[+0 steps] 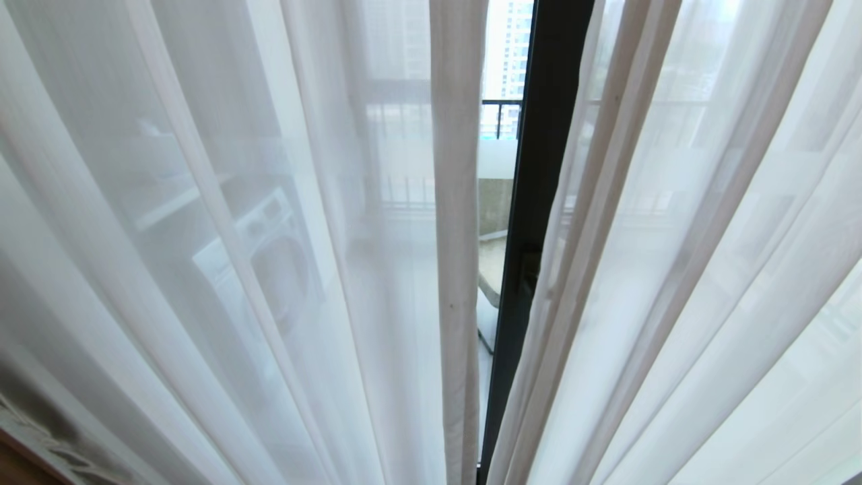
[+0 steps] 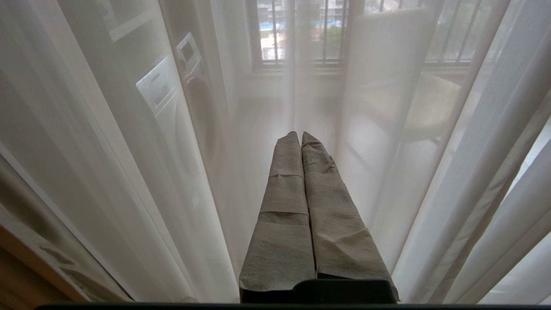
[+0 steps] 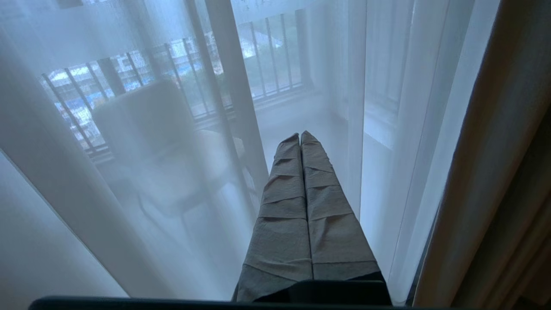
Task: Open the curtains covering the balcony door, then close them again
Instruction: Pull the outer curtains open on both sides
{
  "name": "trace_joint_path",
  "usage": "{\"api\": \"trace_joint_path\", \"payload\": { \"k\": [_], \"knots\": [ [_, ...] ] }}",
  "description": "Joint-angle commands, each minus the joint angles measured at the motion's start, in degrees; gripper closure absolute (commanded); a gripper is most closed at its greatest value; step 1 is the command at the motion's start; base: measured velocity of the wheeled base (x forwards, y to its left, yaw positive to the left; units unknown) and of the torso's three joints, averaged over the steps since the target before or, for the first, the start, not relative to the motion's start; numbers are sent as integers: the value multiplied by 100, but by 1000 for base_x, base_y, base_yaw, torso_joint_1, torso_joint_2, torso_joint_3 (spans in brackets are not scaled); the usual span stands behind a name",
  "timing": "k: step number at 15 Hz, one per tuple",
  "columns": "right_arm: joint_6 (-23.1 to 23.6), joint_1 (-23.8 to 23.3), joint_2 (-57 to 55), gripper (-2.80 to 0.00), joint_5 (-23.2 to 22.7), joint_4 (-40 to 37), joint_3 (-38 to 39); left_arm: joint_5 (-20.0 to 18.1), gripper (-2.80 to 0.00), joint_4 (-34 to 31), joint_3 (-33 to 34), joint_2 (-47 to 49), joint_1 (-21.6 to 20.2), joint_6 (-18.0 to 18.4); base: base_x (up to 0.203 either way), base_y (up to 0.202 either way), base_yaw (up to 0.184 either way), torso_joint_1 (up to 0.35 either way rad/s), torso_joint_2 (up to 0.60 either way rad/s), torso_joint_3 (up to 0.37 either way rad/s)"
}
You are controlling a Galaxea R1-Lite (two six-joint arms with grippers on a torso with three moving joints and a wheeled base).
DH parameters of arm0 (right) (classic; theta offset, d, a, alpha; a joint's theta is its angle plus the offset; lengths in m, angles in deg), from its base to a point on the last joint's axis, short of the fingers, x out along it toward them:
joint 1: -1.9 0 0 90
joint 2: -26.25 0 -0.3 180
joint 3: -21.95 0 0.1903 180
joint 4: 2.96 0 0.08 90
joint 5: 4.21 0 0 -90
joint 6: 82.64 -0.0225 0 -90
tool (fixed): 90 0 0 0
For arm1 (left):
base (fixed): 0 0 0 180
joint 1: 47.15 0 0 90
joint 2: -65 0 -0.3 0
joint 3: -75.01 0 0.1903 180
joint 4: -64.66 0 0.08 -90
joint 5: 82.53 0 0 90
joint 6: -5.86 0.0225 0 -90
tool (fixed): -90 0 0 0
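My right pincer (image 3: 300, 137) is pressed shut on nothing; the curtains' (image 1: 458, 269) hanging edge runs twelve-to-six just ahead, nearer it than my left pincer (image 2: 299, 135), also shut.

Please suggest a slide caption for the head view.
Thin white sheer curtains hang nearly drawn, a narrow gap between them exposing the black metal door frame.

Head cam close on sheers (image 1: 269, 269) — both wrist cams face same sheers, balcony behind.
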Motion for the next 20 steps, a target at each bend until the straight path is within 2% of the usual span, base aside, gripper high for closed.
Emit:
{"api": "trace_joint_path", "payload": {
  "k": [1, 5, 8, 13, 15, 16, 19, 20],
  "knots": [
    [83, 289, 192, 0, 38, 27, 96, -1, 0, 3, 0, -2, -2, 2, 0, 0, 0, 0, 0, 0],
    [487, 788, 183, 0, 65, 315, 240, -1, 0, 3, 0, -2, -2, 2, 0, 0, 0, 0, 0, 0],
    [1003, 1053, 182, 0, 35, 690, 476, -1, 0, 3, 0, -2, -2, 2, 0, 0, 0, 0, 0, 0],
    [1281, 1471, 218, 0, 21, 1250, 1200, -1, 0, 3, 0, -2, -2, 2, 0, 0, 0, 0, 0, 0],
    [1306, 1804, 646, 0, 3, 978, 1205, -1, 0, 3, 0, -2, -2, 2, 0, 0, 0, 0, 0, 0],
    [1372, 1865, 933, 0, -2, 604, 1206, -1, 0, 3, 0, -2, -2, 2, 0, 0, 0, 0, 0, 0],
    [1452, 1894, 1778, 0, -222, -555, 1182, -1, 0, 3, 0, -2, -2, 2, 0, 0, 0, 0, 0, 0],
    [1463, 1896, 1801, 0, -379, -631, 1180, -1, 0, 3, 0, -2, -2, 2, 0, 0, 0, 0, 0, 0]
  ]
}}
